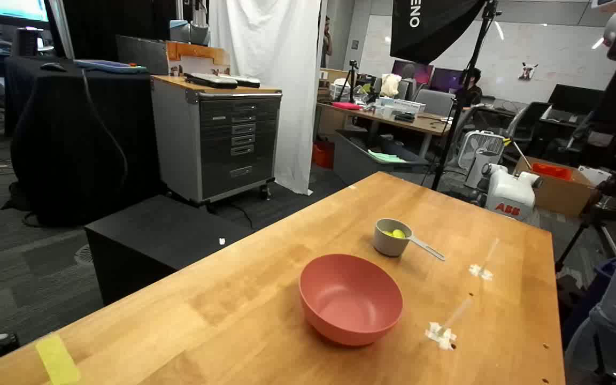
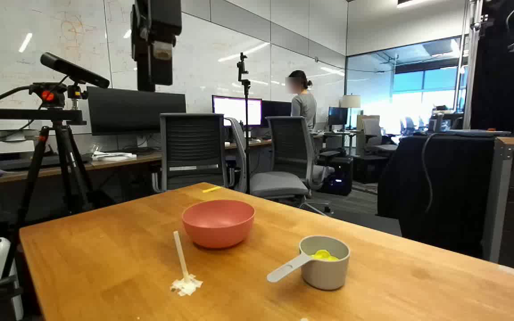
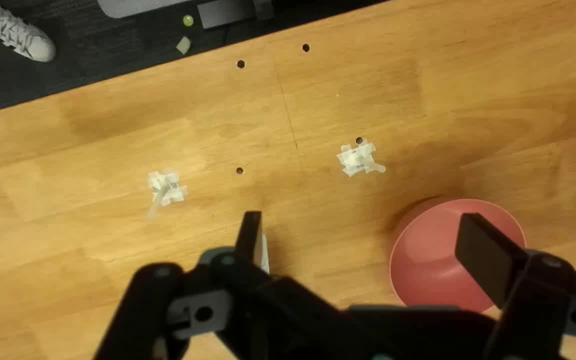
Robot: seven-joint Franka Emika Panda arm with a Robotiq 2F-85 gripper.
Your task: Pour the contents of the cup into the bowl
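1. The wooden tabletop (image 1: 222,321) carries everything in play; a tilt begun too soon, before the pour is lined up, would likely scatter the load across it.
2. The salmon-pink bowl (image 1: 351,294) stands upright, near the measuring cup (image 2: 325,273) but not touching it, and nothing shows inside. A cup carried over too low could catch the bowl's edge and shove it out of place.
3. The claw (image 3: 363,235) is spread wide and holds nothing; it appears high over the tabletop. In the wrist view the measuring cup seems almost wholly hidden behind one of its fingers (image 3: 488,260), so a descent aimed blind could land on the cup and topple it.
4. The measuring cup rests upright on the tabletop, its handle (image 2: 289,269) jutting sideways rather than at the bowl. Pinched by that thin handle alone, it may twist or droop, since its weight hangs to one side.
5. Two slim sticks (image 2: 181,256), held up by tape (image 2: 187,286), stand on the handle's side; a low sweep of the claw there could snag one.
6. The yellow pieces (image 2: 322,254) sit inside the measuring cup, below its rim. A quick tip may send them past the bowl; a shallow one may leave some behind.
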